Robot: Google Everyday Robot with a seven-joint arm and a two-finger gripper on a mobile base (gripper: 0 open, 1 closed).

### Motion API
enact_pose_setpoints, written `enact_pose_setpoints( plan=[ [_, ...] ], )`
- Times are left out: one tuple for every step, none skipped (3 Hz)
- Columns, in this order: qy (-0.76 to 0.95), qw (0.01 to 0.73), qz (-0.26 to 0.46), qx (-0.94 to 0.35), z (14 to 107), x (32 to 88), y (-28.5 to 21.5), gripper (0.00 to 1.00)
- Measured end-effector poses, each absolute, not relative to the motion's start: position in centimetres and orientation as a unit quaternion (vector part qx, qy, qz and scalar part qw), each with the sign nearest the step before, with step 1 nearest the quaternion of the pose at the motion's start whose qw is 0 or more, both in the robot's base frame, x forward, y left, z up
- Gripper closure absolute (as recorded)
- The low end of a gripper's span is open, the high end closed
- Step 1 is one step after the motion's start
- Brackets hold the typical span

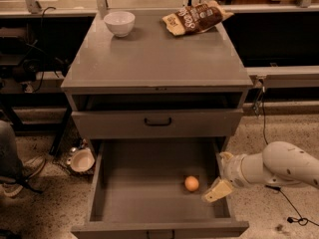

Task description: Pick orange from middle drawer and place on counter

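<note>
The orange (192, 183) lies on the grey floor of the pulled-out middle drawer (144, 198), right of centre. My gripper (221, 175) reaches in from the right over the drawer's right wall, a short way right of the orange and not touching it. Its two pale fingers stand apart, open and empty. The counter (154, 59) is the flat grey top of the cabinet above.
A white bowl (119, 23) stands at the counter's back left and a chip bag (195, 18) lies at its back right. A shallower drawer with a black handle (158, 121) sits above the open one. A bowl (80, 160) and a person's shoe (30, 168) are on the floor at left.
</note>
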State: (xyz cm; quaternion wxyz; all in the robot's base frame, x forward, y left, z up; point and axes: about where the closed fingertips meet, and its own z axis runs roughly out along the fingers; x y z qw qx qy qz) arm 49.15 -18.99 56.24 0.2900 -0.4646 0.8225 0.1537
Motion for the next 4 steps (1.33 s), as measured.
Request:
enact_pose_setpoints(
  plan=[
    [0.816, 0.289, 0.165, -0.472, 55.0, 49.1, -18.1, 0.0],
    [0.808, 0.276, 0.149, -0.499, 52.3, 49.3, -16.1, 0.0],
    [0.805, 0.27, 0.147, -0.508, 48.6, 51.1, -13.6, 0.0],
    [0.808, 0.272, 0.157, -0.498, 46.2, 52.3, -12.8, 0.0]
  ],
)
